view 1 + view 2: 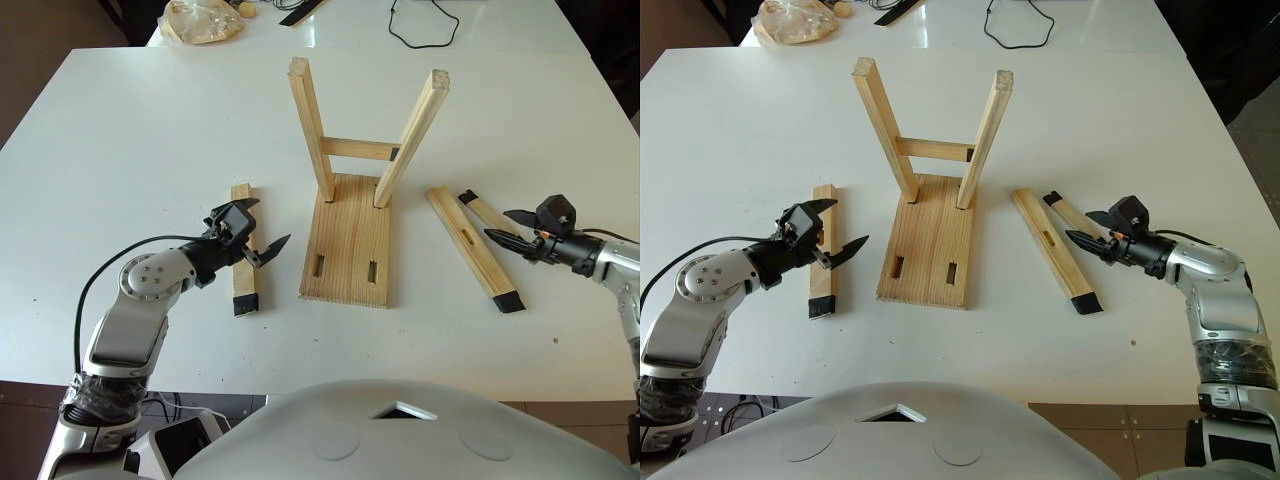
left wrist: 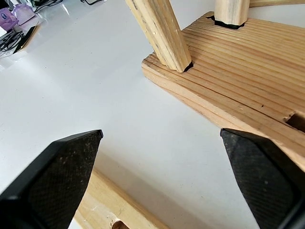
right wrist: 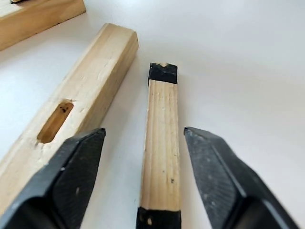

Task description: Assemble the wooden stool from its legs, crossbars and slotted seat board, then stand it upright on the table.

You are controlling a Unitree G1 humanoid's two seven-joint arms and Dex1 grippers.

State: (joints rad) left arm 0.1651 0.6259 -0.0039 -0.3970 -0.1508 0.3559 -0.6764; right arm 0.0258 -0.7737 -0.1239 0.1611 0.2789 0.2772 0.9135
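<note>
Seat board [image 1: 346, 238] flat on the white bench [image 1: 120, 150], roughly mid-way between the two arms. Two legs planted in its far slots, standing up and leaning slightly apart: left standing leg [image 1: 312, 125], right standing leg [image 1: 410, 140]. Fitted crossbar [image 1: 358, 149] joining them partway up. Two near slots [image 1: 319, 265] showing as dark rectangles in the board.

Left claw [image 1: 266, 222] wide open, gripping nothing, poised over the left loose leg [image 1: 243, 250], which lies flat just beside the board's left edge, dark cap at its near end. From the left wrist, fingers [image 2: 62, 176] spread far apart, the loose leg low between them and the board's corner beyond.

Right claw [image 1: 497, 223] open too, gripping nothing, low over the loose crossbar [image 1: 485, 210]. From the right wrist, fingers [image 3: 71, 176] on either side of that thin bar, clear of it; black on both its ends. Right loose leg [image 1: 472, 245] just beside the bar, slot facing up, black cap at the near end.

Crumpled bag [image 1: 203, 20] and black cable [image 1: 420, 30] on the second bench beyond
</note>
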